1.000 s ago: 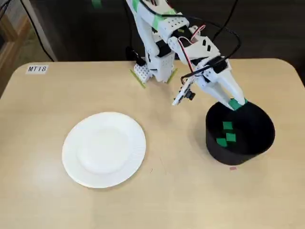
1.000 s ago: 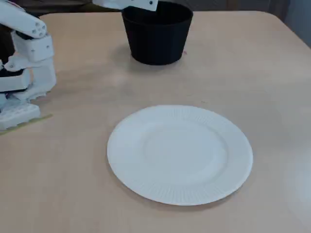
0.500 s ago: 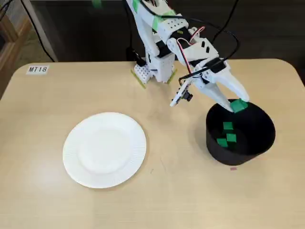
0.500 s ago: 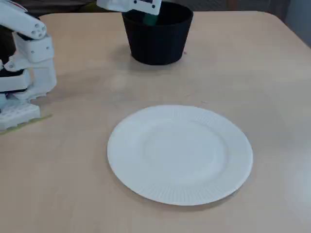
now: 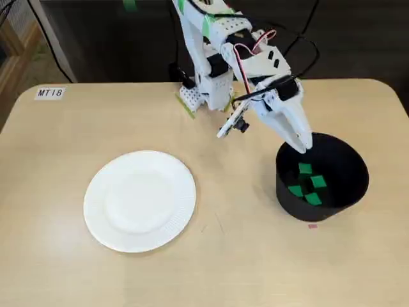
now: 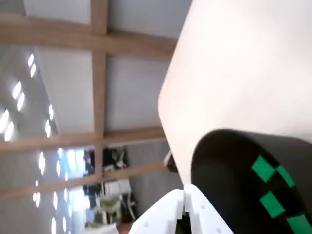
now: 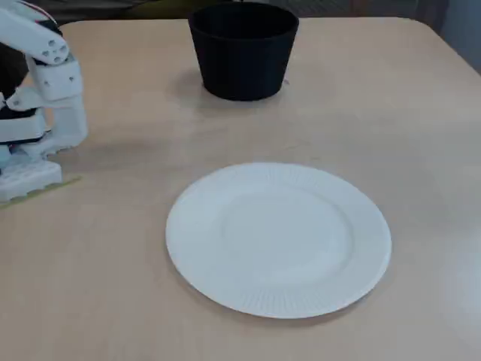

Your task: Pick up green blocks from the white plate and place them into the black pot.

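Pot: your high fixed view shows four green blocks (image 5: 307, 184) inside the black pot (image 5: 285, 195); the low one shows only its wall.
Plate: white plate (image 5: 139, 199) at the pot's 9 o'clock.
Tool: the tool (image 5: 305, 146) is pinched closed, holding nothing.
Arm: stretched toward 4 o'clock, tip above the pot's 10 o'clock rim.

The setting looks like an office or meeting room pressed into lab use. A pale wooden bench (image 5: 243, 262) carries a small label (image 5: 50, 93) reading MT18. The wrist view shows wall panels framed by wooden beams (image 6: 100, 73) and rows of strip lights (image 6: 17, 90).
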